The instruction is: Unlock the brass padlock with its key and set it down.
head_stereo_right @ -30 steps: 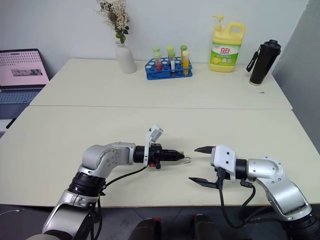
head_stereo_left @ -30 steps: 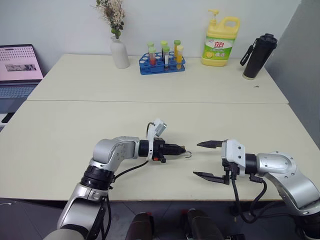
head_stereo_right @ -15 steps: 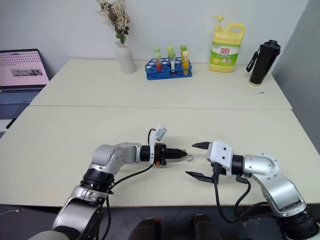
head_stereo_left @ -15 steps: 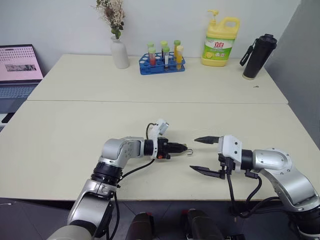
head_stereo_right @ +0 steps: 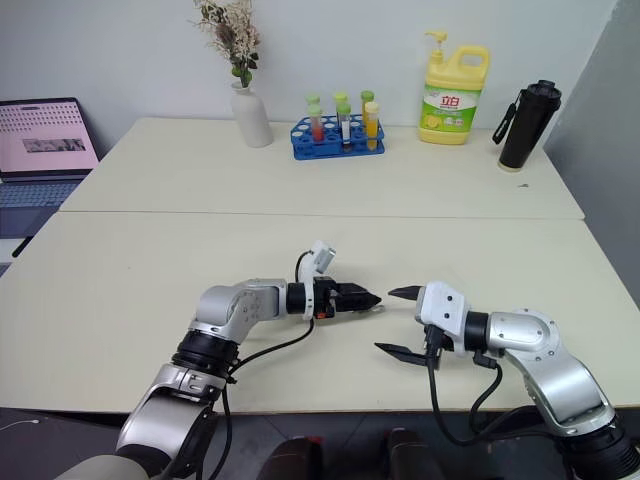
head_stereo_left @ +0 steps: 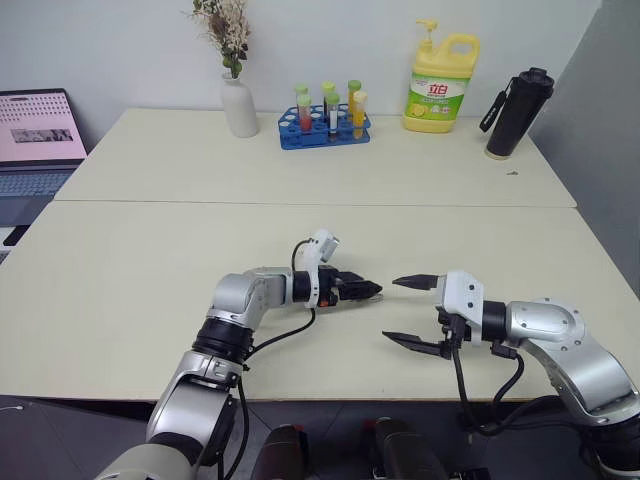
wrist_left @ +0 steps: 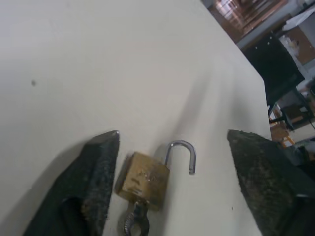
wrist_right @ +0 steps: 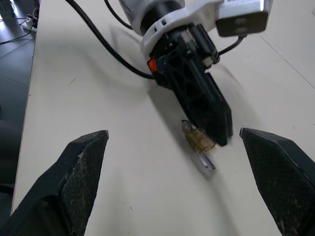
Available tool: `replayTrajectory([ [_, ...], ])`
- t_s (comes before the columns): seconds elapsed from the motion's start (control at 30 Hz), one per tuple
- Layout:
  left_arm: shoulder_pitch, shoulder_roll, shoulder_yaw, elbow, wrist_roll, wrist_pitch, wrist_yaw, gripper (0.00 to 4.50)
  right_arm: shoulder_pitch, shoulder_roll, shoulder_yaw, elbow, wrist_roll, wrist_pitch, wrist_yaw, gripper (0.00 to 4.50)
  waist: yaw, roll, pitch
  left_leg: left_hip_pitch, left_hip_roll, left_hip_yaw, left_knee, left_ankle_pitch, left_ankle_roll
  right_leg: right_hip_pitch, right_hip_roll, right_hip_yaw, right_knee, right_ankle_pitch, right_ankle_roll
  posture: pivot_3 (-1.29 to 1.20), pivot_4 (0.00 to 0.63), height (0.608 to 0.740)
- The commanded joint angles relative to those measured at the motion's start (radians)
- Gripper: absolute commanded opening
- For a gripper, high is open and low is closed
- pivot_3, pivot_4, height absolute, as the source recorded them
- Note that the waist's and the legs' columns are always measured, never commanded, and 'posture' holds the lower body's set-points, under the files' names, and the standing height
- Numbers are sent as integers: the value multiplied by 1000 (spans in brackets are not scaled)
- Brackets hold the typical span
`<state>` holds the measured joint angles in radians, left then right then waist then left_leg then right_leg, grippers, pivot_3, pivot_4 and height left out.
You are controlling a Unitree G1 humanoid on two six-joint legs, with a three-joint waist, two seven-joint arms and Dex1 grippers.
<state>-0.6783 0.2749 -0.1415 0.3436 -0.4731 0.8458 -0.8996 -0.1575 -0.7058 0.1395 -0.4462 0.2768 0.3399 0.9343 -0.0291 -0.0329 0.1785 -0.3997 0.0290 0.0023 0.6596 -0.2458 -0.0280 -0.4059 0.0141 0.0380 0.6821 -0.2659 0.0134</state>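
The brass padlock (wrist_left: 145, 181) lies on the table between the fingers of my left gripper (wrist_left: 173, 135), which is open. Its silvery shackle (wrist_left: 183, 153) is swung open and points away from the wrist. The key (wrist_left: 135, 223) sticks out of the padlock's bottom end. Seen from the right wrist, the padlock (wrist_right: 199, 140) rests just under the tip of the left gripper (wrist_right: 211, 118). My right gripper (head_stereo_left: 390, 309) hangs open a short way to the right of the left gripper (head_stereo_left: 370, 291), facing it, with nothing between its fingers.
Along the back of the table (head_stereo_left: 300, 180) stand a white vase (head_stereo_left: 239, 105), a blue rack of test tubes (head_stereo_left: 325, 122), a yellow detergent bottle (head_stereo_left: 440, 85) and a black flask (head_stereo_left: 518, 112). A laptop (head_stereo_left: 38, 135) sits at the far left.
My left gripper has opened and let go of the padlock, which now lies on the table between its fingers. The left hand has reached slightly further right. The right gripper stays put.
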Motion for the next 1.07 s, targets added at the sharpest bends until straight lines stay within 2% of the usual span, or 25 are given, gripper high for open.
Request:
replayTrajectory([
  [0.03,-15,23,50,-67,24,-101,21,4466,5,-12,-37,-45,18,8,-8,4500,0,0,0,0,0,0,0,0,0,0,0,0,0,0,0,0,150,740],
  [0.17,18,115,83,-227,48,-216,0,4466,8,-18,-57,-47,27,22,-14,4500,-2,0,0,0,1,0,0,0,0,0,0,1,0,0,0,0,150,740],
  [0.23,59,199,71,-325,84,-257,-20,4466,12,-25,-67,-49,32,25,-13,4500,-1,0,0,0,1,0,0,0,0,0,0,1,0,0,0,0,150,740],
  [0.37,197,333,130,-534,77,-365,-72,4466,32,-53,-101,-33,45,16,3,4500,-2,1,0,1,3,1,-2,0,0,0,-2,2,-1,0,0,0,150,740],
  [0.57,397,485,193,-704,74,-409,-126,4466,39,-94,-140,19,60,15,44,4500,2,0,0,0,2,1,-1,-1,1,0,-3,1,-1,0,0,0,150,740],
  [0.8,540,567,189,-785,58,-399,-169,4466,30,-135,-127,71,68,5,112,4500,2,0,0,0,3,1,-1,-1,1,0,-6,1,-1,0,0,0,150,740],
  [1.07,554,556,173,-771,74,-437,-161,4466,-7,-132,-97,98,57,0,145,4500,2,1,0,0,3,1,-1,-1,2,0,-6,0,-2,0,0,0,150,740],
])
